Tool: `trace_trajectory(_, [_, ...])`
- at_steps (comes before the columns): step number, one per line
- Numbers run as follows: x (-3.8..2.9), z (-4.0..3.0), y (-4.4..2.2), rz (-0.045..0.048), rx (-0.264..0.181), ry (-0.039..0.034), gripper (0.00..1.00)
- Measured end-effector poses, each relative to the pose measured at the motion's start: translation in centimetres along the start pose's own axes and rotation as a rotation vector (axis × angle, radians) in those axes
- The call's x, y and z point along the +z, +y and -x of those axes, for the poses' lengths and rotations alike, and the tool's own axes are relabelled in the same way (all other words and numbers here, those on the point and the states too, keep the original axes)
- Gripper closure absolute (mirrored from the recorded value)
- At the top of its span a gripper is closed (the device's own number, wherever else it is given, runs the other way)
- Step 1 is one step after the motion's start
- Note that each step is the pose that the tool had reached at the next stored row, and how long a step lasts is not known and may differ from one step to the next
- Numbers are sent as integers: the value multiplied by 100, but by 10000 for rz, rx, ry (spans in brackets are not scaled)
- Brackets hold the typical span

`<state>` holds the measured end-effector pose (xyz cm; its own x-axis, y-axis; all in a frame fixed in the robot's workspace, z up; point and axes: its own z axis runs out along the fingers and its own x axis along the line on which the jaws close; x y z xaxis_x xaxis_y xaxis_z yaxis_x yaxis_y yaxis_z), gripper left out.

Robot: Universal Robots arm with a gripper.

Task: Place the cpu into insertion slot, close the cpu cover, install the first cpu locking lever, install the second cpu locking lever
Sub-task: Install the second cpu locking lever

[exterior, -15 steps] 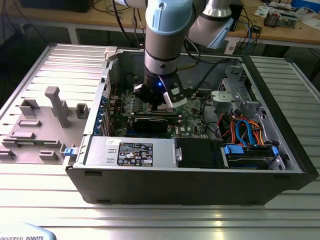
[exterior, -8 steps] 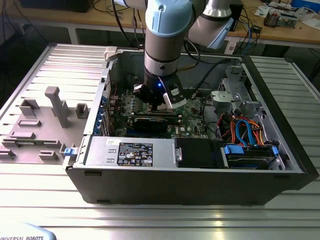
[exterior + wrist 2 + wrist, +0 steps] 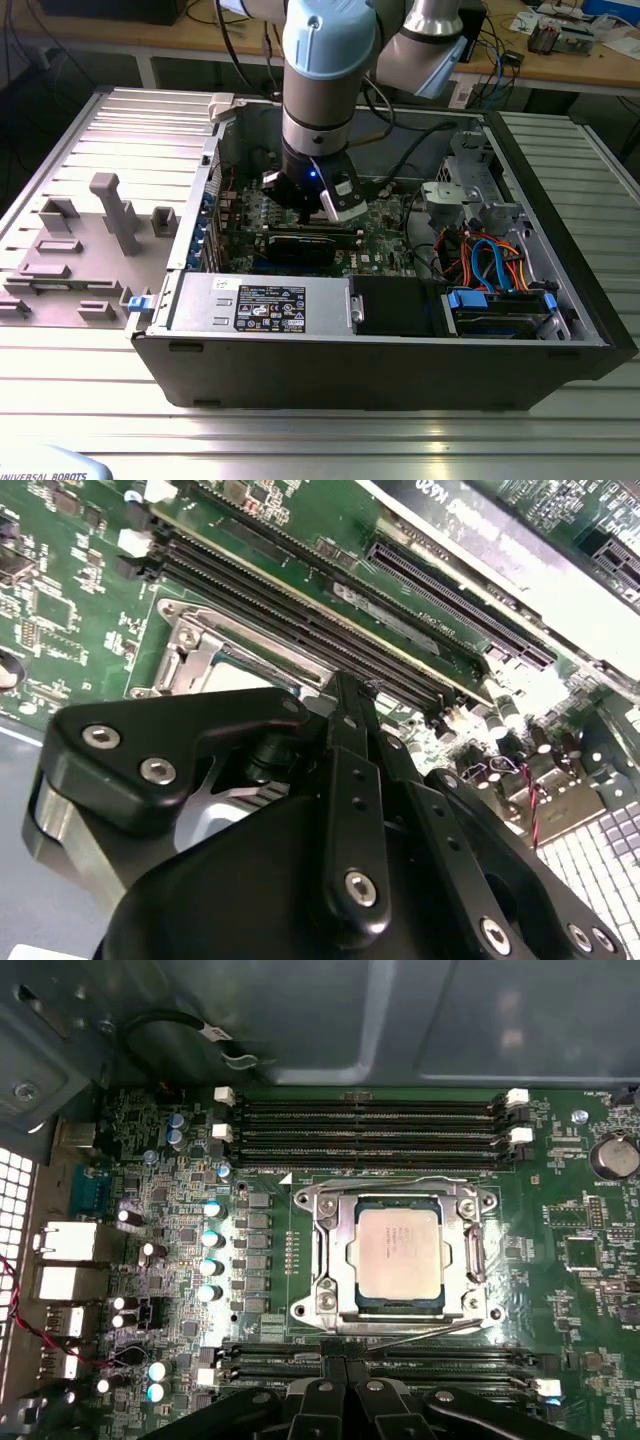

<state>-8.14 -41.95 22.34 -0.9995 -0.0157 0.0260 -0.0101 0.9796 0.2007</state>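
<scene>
silvery-grey cpu [image 3: 398, 1256] sits framed by the cpu cover [image 3: 470, 1260], seemingly down; tool [image 3: 345, 1370] fingers together, empty.

Shiny metal and a green board

The cpu [image 3: 399, 1252] has a smooth, dull silver metal top. The cpu cover [image 3: 327, 1250] is bright, shiny metal. The gripper [image 3: 345, 695] looks like matt black plastic or metal with shiny screws.

I saw the cpu [image 3: 398, 1253] seated in the insertion slot [image 3: 330, 1252], the cpu cover [image 3: 470, 1260] down around it, memory slots [image 3: 365, 1125] flanking both sides.
</scene>
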Motion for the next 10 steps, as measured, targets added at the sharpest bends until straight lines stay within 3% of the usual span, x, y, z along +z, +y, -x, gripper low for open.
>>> trace_trajectory(5, [106, -62, -21, 51, 4, -2, 89])
trace_trajectory(8, [136, -82, -26, 148, 0, -3, 89])
trace_trajectory(10, [167, -96, -33, 278, -2, -4, 89])
